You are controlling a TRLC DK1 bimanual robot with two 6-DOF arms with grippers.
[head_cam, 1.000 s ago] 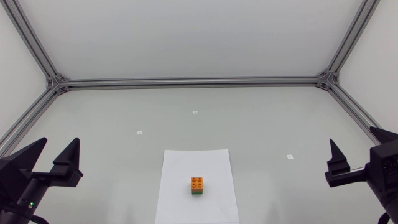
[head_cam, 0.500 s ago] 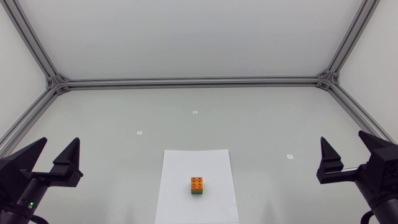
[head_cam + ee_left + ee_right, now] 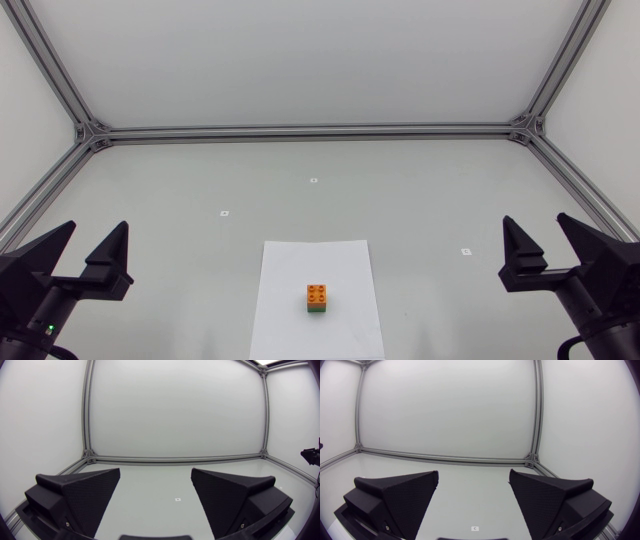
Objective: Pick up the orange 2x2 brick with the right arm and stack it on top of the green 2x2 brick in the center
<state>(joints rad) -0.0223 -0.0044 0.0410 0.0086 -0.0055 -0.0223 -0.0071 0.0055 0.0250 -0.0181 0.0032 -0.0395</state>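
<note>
The top brick (image 3: 316, 292) is sitting on the bottom brick (image 3: 317, 310) on a paper sheet (image 3: 316, 260) lying midway along the table's (image 3: 200, 170) near edge, between the left gripper (image 3: 97, 228) and right gripper (image 3: 537, 220) hanging by its side edges.

This is a robotics lab test cell: a pale surface (image 3: 420, 200) boxed in by plain white panels (image 3: 310, 60) held in an aluminium frame (image 3: 310, 131). Small square markers (image 3: 313, 181) dot it, a white sheet (image 3: 350, 260) lies on it, and the left claw (image 3: 98, 226) and right claw (image 3: 534, 218) flank it
</note>
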